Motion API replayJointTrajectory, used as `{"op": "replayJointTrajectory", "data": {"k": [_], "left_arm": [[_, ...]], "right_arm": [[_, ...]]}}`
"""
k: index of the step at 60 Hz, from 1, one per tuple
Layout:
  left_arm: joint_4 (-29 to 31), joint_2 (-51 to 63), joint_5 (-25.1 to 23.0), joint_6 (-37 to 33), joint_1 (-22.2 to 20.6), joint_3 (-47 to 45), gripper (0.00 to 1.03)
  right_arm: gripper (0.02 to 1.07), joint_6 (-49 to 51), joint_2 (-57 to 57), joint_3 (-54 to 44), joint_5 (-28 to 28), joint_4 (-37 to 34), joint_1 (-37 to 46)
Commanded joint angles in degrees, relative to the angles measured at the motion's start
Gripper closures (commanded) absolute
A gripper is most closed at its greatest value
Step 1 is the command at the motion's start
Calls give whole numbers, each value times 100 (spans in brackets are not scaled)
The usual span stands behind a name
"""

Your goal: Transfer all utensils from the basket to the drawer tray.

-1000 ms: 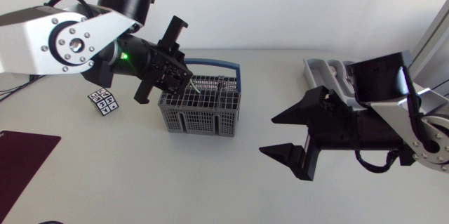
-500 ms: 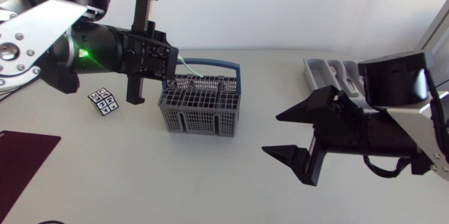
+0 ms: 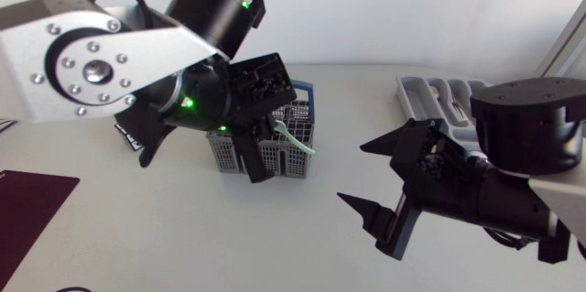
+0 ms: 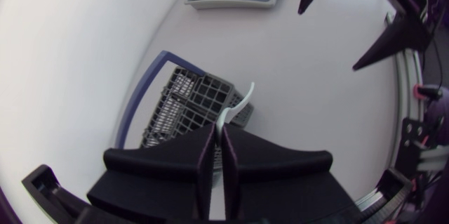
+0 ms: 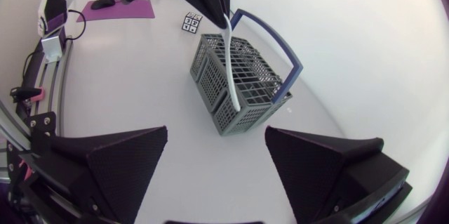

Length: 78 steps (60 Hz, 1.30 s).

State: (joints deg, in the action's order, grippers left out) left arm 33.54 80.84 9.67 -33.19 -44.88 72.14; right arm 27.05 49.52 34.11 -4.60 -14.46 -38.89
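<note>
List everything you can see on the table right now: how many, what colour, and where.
table: one, white, under everything
basket: one, grey mesh with a blue handle, mid-table
utensil: one, pale, over the basket, held in the left gripper
drawer tray: one, grey, at the far right of the table, behind the right arm
marker card: one, black and white, left of the basket
mat: one, dark red, near left edge of the table
left gripper: one, black, above the basket, shut on the utensil
right gripper: one, black, open, right of the basket
</note>
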Motion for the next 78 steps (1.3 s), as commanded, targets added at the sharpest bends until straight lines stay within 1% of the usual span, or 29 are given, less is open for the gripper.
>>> {"op": "replayJointTrajectory", "data": {"k": [1, 2, 5, 7, 8, 9, 14, 15, 17, 19, 20, 22, 24, 27, 31, 33, 35, 37, 43, 47, 53, 56, 62, 69, 73, 78], "left_arm": [[197, 283, -387, 1166, 32, 520, 100], [206, 301, -413, 1210, 32, 538, 100], [399, 477, -791, 1693, 120, 723, 100], [469, 547, -1037, 1895, 164, 802, 100], [513, 591, -1248, 2097, 217, 863, 100], [531, 626, -1363, 2220, 261, 898, 100], [671, 758, -1776, 2554, 366, 1065, 100], [742, 802, -1969, 2677, 445, 1127, 100], [803, 863, -2154, 2765, 498, 1188, 100], [900, 934, -2312, 2844, 542, 1276, 100], [909, 943, -2312, 2844, 542, 1276, 100], [1005, 1022, -2505, 2932, 568, 1347, 100], [1093, 1092, -2787, 3011, 639, 1408, 100], [1208, 1197, -2962, 3108, 656, 1478, 100], [1252, 1250, -3208, 3240, 700, 1487, 100], [1269, 1277, -3235, 3293, 709, 1496, 100], [1304, 1294, -3244, 3293, 709, 1505, 100], [1339, 1321, -3252, 3293, 709, 1522, 100], [1366, 1329, -3261, 3293, 744, 1540, 100], [1401, 1347, -3384, 3293, 797, 1558, 100], [1462, 1356, -3516, 3301, 850, 1575, 100], [1489, 1364, -3516, 3301, 858, 1584, 100], [1498, 1373, -3534, 3301, 885, 1584, 100], [1542, 1382, -3578, 3284, 885, 1584, 100], [1542, 1382, -3604, 3284, 876, 1575, 100], [1550, 1382, -3613, 3293, 876, 1575, 100]], "right_arm": [[7, 37, 5, -168, 293, 171, -233], [7, 46, 5, -176, 328, 189, -250], [7, 73, 23, -185, 504, 277, -373], [7, 90, 49, -203, 592, 356, -417], [7, 108, 76, -220, 645, 409, -435], [7, 125, 93, -229, 697, 444, -452], [7, 152, 164, -273, 873, 576, -549], [7, 160, 190, -282, 952, 637, -593], [8, 196, 216, -308, 1075, 708, -655], [12, 248, 243, -326, 1216, 822, -742], [13, 257, 260, -335, 1260, 857, -760], [16, 301, 348, -352, 1444, 989, -848], [18, 327, 410, -352, 1568, 1085, -883], [22, 407, 550, -352, 1752, 1252, -971], [22, 477, 708, -361, 1981, 1463, -1085], [25, 512, 814, -335, 2060, 1534, -1112], [32, 574, 902, -317, 2121, 1657, -1138], [36, 609, 955, -308, 2165, 1718, -1155], [54, 705, 1113, -247, 2288, 1859, -1217], [64, 749, 1218, -212, 2323, 1947, -1217], [74, 776, 1324, -176, 2332, 2000, -1217], [81, 820, 1376, -159, 2376, 2079, -1217], [86, 837, 1447, -89, 2420, 2105, -1217], [86, 837, 1508, 8, 2438, 2105, -1217], [92, 846, 1623, 70, 2464, 2114, -1208], [94, 846, 1693, 105, 2473, 2114, -1199]]}}
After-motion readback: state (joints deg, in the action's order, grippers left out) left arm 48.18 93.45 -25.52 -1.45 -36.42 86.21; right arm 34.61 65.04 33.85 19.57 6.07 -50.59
